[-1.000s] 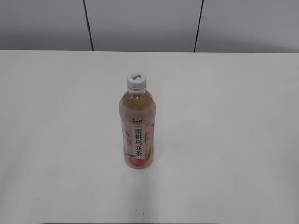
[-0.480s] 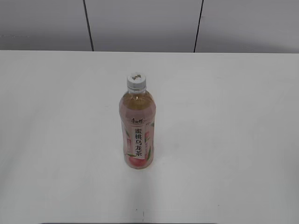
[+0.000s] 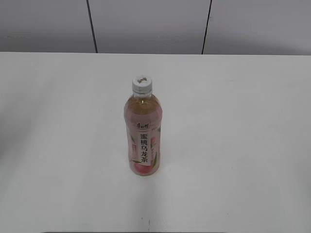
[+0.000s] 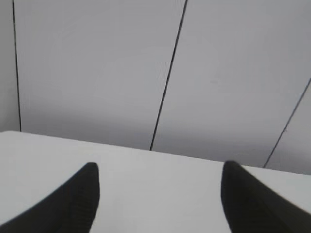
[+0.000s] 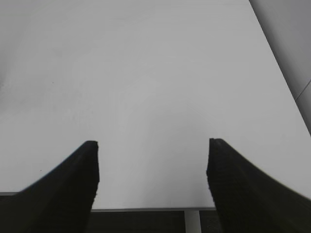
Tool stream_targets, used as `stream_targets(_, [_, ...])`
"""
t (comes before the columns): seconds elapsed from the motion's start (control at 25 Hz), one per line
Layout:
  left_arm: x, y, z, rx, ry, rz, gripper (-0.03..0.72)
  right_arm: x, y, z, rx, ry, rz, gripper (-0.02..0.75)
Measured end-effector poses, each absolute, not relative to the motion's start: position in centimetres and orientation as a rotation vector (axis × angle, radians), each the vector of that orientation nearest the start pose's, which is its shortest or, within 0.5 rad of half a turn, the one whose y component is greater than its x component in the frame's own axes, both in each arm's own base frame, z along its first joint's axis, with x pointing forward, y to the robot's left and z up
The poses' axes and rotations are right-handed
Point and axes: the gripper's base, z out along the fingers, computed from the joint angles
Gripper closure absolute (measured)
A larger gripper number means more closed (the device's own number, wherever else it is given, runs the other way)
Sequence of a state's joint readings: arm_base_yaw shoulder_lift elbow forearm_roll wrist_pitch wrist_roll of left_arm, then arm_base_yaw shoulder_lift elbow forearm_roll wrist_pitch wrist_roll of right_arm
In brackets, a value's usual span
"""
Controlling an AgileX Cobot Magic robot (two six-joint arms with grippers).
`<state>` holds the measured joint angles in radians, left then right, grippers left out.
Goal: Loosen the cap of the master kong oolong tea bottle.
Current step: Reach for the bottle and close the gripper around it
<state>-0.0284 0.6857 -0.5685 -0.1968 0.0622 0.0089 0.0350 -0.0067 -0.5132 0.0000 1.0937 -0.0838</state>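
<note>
The master kong oolong tea bottle stands upright in the middle of the white table in the exterior view, with pale amber tea and a pink peach label. Its white cap sits on the neck. Neither arm shows in the exterior view. My left gripper is open and empty, over bare table facing the grey wall. My right gripper is open and empty, above the table near its front edge. The bottle is out of both wrist views.
A grey panelled wall with dark seams runs behind the table's far edge. The table's front edge shows under the right gripper, and its right edge runs along the right wrist view's upper right.
</note>
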Motion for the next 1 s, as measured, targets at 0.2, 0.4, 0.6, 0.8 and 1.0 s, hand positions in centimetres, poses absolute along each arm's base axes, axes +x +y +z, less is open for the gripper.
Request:
stream_targets(0.2, [21.9, -0.5, 29.7, -0.156, 1.733, -0.128, 0.234, -0.9, 0.0, 27.8, -0.122, 2.054, -0.03, 0.214])
stream_targets(0.4, [26.6, -1.7, 26.4, -0.059, 1.632, -0.081, 0.24, -0.9, 0.0, 27.8, -0.122, 2.054, -0.03, 0.214])
stream_targets(0.6, [29.2, -2.8, 23.1, 0.014, 1.564, -0.107, 0.24, -0.9, 0.0, 27.8, -0.122, 2.054, -0.03, 0.214])
stream_targets(0.8, [30.2, -3.6, 20.3, 0.059, 1.613, -0.163, 0.253, -0.9, 0.0, 27.8, -0.122, 2.054, -0.03, 0.214])
stream_targets(1.0, [30.5, -4.2, 18.9, 0.112, 1.653, -0.21, 0.26, -0.9, 0.0, 27.8, -0.122, 2.054, -0.03, 0.214])
